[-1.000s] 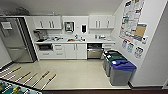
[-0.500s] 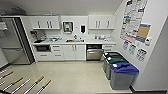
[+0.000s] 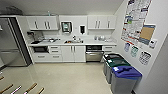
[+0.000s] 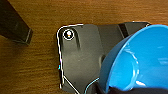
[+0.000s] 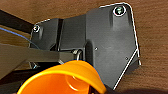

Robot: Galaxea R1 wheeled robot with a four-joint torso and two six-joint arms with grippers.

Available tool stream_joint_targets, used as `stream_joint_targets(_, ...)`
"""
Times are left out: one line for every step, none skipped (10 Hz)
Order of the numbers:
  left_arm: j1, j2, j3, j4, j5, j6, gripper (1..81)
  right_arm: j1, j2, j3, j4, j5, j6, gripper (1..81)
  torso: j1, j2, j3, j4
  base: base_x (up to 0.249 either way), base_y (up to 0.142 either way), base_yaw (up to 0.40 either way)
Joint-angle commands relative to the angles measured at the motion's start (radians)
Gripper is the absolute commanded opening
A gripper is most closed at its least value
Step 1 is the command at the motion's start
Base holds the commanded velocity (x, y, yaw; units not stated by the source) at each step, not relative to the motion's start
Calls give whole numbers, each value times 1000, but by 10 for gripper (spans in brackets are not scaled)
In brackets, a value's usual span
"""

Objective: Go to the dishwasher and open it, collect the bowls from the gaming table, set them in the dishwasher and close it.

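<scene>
1. The dishwasher (image 3: 94,52) sits under the white counter (image 3: 75,43), its steel door partly open, right of the sink (image 3: 73,41).
2. A blue-lidded bin (image 3: 124,79) and a green-lidded bin (image 3: 115,65) stand along the right wall, lids shut.
3. The blue bowl (image 4: 140,60) sits close against the left wrist camera, empty; an empty orange bowl (image 5: 62,80) by the right one. I cannot tell either gripper's opening.

The camera has moved closer to the dishwasher (image 3: 94,53).
</scene>
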Motion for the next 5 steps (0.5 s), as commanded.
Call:
stream_joint_targets(-38,-15,-6,5,30,7,10,30,-10,6,-11,-45,-3,10,0,0,0,0,222,-74,0)
stream_joint_targets(-38,-15,-6,5,32,7,10,30,-10,6,-11,-45,-3,10,0,0,0,0,222,-63,0)
stream_joint_targets(-38,-15,-8,5,32,7,10,30,-10,6,-12,-45,-3,10,0,0,0,0,223,0,0)
stream_joint_targets(-38,-15,-6,3,30,7,10,30,-10,6,-12,-45,-3,10,0,0,0,0,212,0,0)
stream_joint_targets(-38,-15,-8,3,30,7,10,31,-10,6,-12,-45,-3,10,0,0,0,0,207,0,0)
